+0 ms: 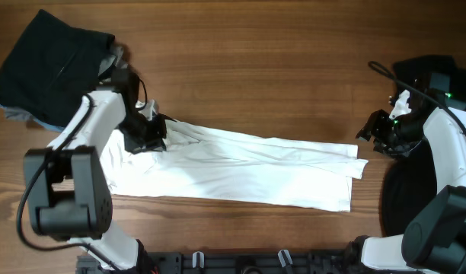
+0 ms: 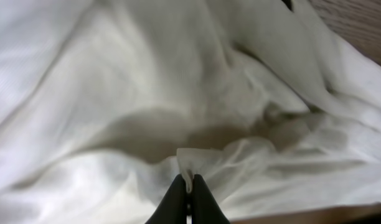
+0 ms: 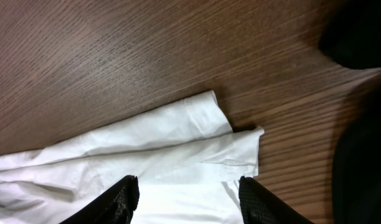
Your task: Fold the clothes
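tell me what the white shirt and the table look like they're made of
The white shirt: soft matte cloth, probably cotton; it creases, drapes in folds, and shows a stitched hem. The table: wood or wood-look laminate, can't tell which; brown grain lines with a faint sheen.

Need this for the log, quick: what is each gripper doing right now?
Left gripper: shut, pinching a fold of the white T-shirt.
Right gripper: open, holding nothing, over the shirt's end.

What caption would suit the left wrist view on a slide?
Left gripper pinched shut on a raised fold of the rumpled white T-shirt, wooden table showing at top right.
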Robot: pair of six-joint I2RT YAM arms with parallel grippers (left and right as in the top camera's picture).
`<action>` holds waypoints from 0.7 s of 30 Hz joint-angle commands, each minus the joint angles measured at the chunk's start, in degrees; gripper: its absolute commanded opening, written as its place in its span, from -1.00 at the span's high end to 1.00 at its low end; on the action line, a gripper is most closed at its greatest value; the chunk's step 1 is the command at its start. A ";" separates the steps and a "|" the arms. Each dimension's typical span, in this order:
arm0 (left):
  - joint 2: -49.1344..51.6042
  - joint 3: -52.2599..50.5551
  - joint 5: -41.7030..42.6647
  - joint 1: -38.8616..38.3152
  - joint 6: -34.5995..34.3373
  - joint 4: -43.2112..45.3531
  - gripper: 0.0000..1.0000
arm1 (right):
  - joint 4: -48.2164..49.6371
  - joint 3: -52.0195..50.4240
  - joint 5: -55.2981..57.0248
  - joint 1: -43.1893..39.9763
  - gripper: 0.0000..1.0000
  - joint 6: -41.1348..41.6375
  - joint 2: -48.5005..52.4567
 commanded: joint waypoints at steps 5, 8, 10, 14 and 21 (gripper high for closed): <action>-12.68 6.62 -1.44 3.28 0.50 -5.62 0.92 | -0.59 -0.24 -0.72 -0.13 -0.15 -0.94 -0.94; -13.07 6.62 -1.46 3.15 0.50 -7.78 0.92 | -0.96 -1.05 -0.48 -0.11 -0.21 -0.92 -0.94; -13.03 6.56 -2.89 3.15 0.50 -9.20 0.92 | -0.74 -3.13 -0.48 -0.11 -0.21 -0.83 -0.94; -13.03 6.54 -3.58 3.13 0.50 -9.42 0.92 | 4.13 -8.68 -1.18 -0.11 -0.24 -0.72 -0.94; -13.03 6.54 -3.58 3.15 0.50 -8.83 0.92 | 12.17 -14.25 -8.61 -0.04 -0.04 -0.90 -0.94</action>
